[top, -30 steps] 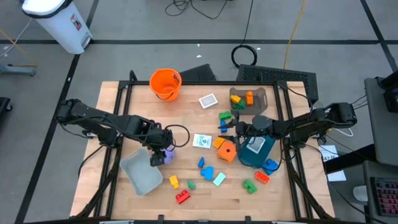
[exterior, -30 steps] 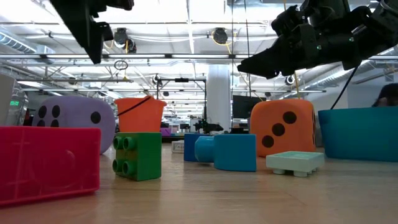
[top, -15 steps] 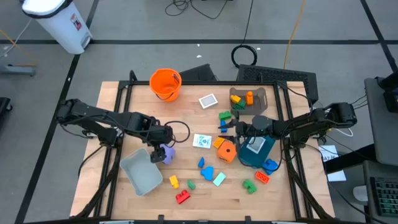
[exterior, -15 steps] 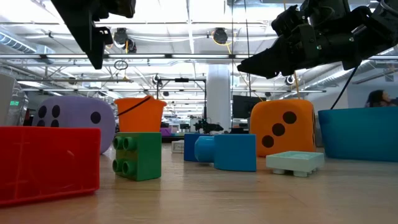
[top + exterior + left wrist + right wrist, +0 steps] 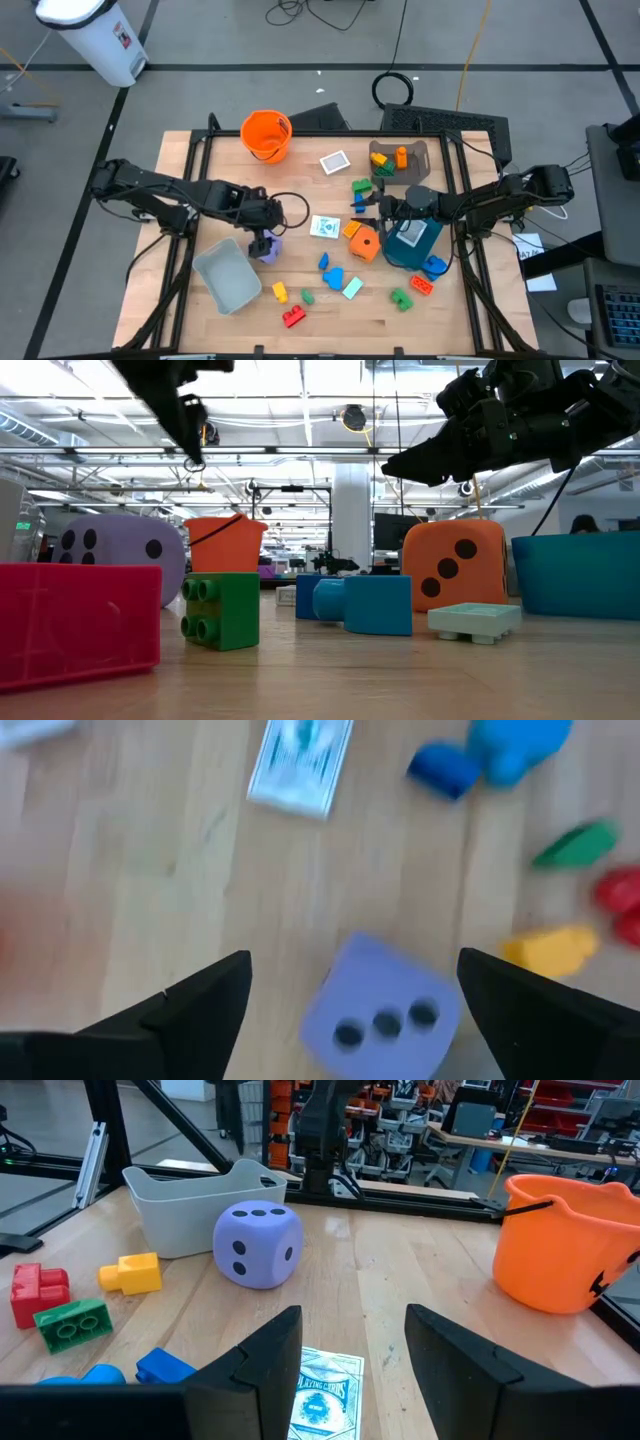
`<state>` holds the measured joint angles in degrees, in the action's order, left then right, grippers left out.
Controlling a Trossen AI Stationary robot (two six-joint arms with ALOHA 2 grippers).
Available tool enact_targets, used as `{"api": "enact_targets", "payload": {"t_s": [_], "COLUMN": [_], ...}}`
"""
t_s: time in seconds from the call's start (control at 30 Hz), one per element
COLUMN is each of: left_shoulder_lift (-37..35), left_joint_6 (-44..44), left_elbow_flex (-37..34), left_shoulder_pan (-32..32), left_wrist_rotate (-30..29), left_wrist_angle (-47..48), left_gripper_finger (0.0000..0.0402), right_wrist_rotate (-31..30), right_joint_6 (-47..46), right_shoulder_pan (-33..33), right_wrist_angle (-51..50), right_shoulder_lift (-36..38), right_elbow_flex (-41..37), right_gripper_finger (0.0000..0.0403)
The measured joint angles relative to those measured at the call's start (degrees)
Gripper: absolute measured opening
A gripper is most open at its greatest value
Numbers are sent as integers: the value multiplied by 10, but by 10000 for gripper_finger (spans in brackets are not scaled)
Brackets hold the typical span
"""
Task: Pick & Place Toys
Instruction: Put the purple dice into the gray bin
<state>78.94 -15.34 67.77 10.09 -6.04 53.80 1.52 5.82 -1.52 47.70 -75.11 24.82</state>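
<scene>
Opening wider, the left gripper [image 5: 262, 226] had drifted slightly; jaws apart above the purple die [image 5: 265, 247], it needed recentring. Right gripper [image 5: 383, 209] hovered, jaws apart.

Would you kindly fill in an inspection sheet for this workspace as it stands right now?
Surface: pale wooden tabletop in a dark frame.
Job's things: purple dotted die stands on the wood beside the grey plastic bin; orange dotted die, white picture cards and small coloured plastic blocks lie scattered mid-table.
Clutter: orange plastic bucket, teal bin, a brown tray holding blocks.
Grippers: left gripper open, above the purple die and apart from it; right gripper open, empty, near the teal bin.
Cables: black coil and loose leads on the floor.
Surroundings: white bin, workshop benches behind.
</scene>
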Motion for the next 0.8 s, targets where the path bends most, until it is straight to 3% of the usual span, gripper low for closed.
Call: {"api": "enact_targets", "payload": {"t_s": [0.27, 0.37, 0.67, 0.8], "left_shoulder_lift": [0, 4, 10, 17], "left_joint_6": [-10, 9, 39, 51], "left_elbow_flex": [0, 0, -14, -32], "left_shoulder_pan": [0, -3, 0, 3], "left_wrist_rotate": [24, 45, 30, 30], "left_wrist_angle": [-101, -83, 7, 11], "left_gripper_finger": [351, 351, 352, 371], "right_wrist_rotate": [0, 0, 0, 0], "right_joint_6": [0, 0, 7, 9], "right_shoulder_pan": [0, 0, 0, 0], "right_wrist_angle": [0, 0, -5, -9], "right_shoulder_lift": [0, 0, 0, 0], "right_elbow_flex": [0, 0, 0, 0], "right_gripper_finger": [171, 171, 171, 171]}}
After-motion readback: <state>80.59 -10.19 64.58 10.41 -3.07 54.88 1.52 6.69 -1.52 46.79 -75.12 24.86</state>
